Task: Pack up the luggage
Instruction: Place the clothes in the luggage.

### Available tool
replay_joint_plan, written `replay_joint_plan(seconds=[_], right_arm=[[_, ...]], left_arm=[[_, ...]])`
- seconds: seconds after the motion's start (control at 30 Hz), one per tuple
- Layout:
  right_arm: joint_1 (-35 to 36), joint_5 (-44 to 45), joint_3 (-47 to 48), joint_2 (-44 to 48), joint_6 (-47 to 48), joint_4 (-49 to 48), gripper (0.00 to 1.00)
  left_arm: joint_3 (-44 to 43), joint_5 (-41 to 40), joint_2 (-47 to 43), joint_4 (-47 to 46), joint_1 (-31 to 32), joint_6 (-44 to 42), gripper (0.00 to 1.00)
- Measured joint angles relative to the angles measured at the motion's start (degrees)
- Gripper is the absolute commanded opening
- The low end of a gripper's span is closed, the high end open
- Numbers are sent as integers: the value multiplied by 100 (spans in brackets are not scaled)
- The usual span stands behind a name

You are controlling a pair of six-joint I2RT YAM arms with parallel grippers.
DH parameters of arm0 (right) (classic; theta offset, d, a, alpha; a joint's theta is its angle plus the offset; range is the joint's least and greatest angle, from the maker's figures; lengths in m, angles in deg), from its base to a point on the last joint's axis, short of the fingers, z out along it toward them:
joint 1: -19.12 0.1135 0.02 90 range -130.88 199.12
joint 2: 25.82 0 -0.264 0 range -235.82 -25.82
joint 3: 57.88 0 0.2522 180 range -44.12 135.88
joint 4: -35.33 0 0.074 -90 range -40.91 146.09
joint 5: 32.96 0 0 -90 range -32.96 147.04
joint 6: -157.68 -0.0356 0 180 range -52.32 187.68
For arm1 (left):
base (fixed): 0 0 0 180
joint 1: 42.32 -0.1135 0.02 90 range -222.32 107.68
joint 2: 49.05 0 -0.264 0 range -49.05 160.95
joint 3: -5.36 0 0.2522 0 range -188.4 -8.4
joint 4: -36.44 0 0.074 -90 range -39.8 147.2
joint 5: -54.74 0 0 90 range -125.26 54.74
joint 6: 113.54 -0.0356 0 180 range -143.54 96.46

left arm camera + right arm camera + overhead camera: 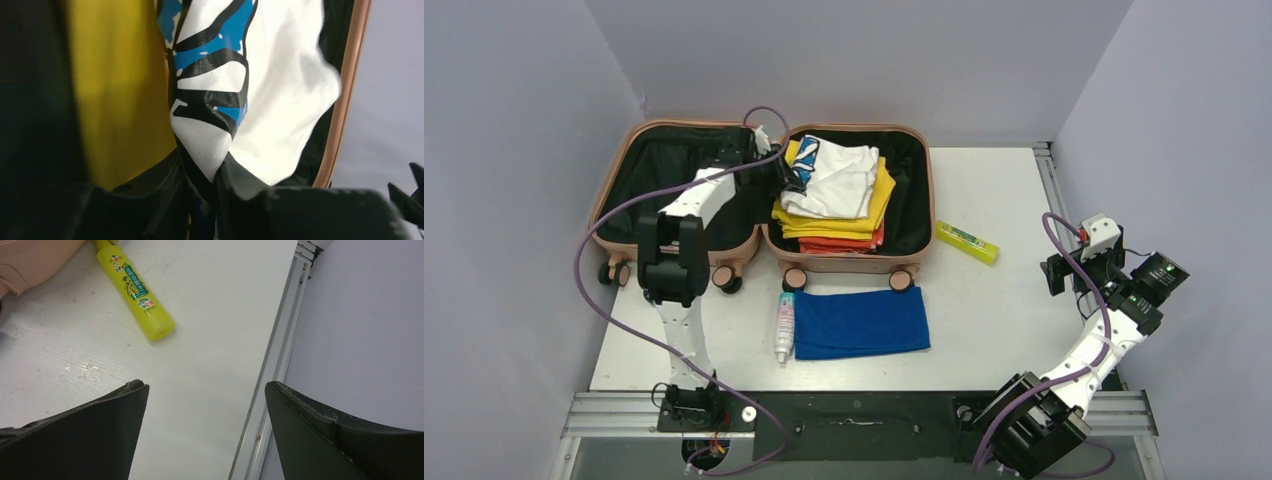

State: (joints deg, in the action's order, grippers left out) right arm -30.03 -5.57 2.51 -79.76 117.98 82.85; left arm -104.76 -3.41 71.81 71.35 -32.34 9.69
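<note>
Luggage: the salmon-pink hard-shell suitcase (844, 264) is lying opened flat at the far left of the white table (1004, 330). Its two black-lined shells are sitting side by side, wheels facing the arms.
Left pincer: the left pincer (216, 183) is reaching across the left shell to the inner edge of the right shell. It is clenching a fold of the white T-shirt with a blue-and-black print (285, 100).
Right shell: the shirt is topping a stack of folded yellow and red clothes (839, 230).
Right pincer: the right pincer (206, 390) is hovering over the table's right edge, well apart from the suitcase, fingers spread and gripping nothing.
Loose items: a yellow plastic bottle (967, 242) is lying just right of the suitcase. A folded blue towel (861, 322) and a white spray bottle (785, 326) are lying just in front of its wheels.
</note>
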Motion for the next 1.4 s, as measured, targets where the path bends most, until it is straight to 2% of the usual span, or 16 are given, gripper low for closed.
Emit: replay_joint_plan(seconds=[0.07,0.1,0.17,0.2,0.37,0.5,0.6,0.7,0.9,1.0,1.1,1.23,1.3,1.4], right_arm=[[13,-33,0,-13,0,0,90],[17,-44,0,-17,0,2,90],[37,-55,0,-22,11,28,90],[50,-66,0,-22,31,50,90],[155,-94,7,-15,492,420,90],[619,-199,247,-33,1123,1049,89],[1202,-282,800,-254,1172,1259,90],[1875,-131,1333,-610,813,1027,90],[3088,461,1193,-756,-129,184,90],[3274,640,872,-754,-514,-190,90],[3296,796,664,-774,-765,-365,90],[3307,940,636,-789,-949,-529,90],[3307,990,636,-789,-994,-590,90],[3307,1071,632,-789,-1054,-671,90]], left_arm=[[66,-20,-175,-52,-199,0,46],[61,-55,-221,-125,-278,9,62],[9,-111,-245,-243,-385,35,100],[-15,-114,-245,-282,-400,48,97],[-391,74,-197,-157,-297,9,96],[-555,470,-195,116,-291,-570,96],[-568,802,-348,262,-286,-1596,96],[-542,636,-750,466,-153,-2918,96],[350,-942,-2133,61,831,-5431,96],[946,-1449,-2459,-297,1436,-6369,96],[1340,-1718,-2389,-404,1869,-7110,100],[1438,-1908,-2031,-426,2157,-7617,76],[1438,-2022,-1834,-463,2256,-7809,70],[1438,-2164,-1622,-503,2356,-8019,66]])
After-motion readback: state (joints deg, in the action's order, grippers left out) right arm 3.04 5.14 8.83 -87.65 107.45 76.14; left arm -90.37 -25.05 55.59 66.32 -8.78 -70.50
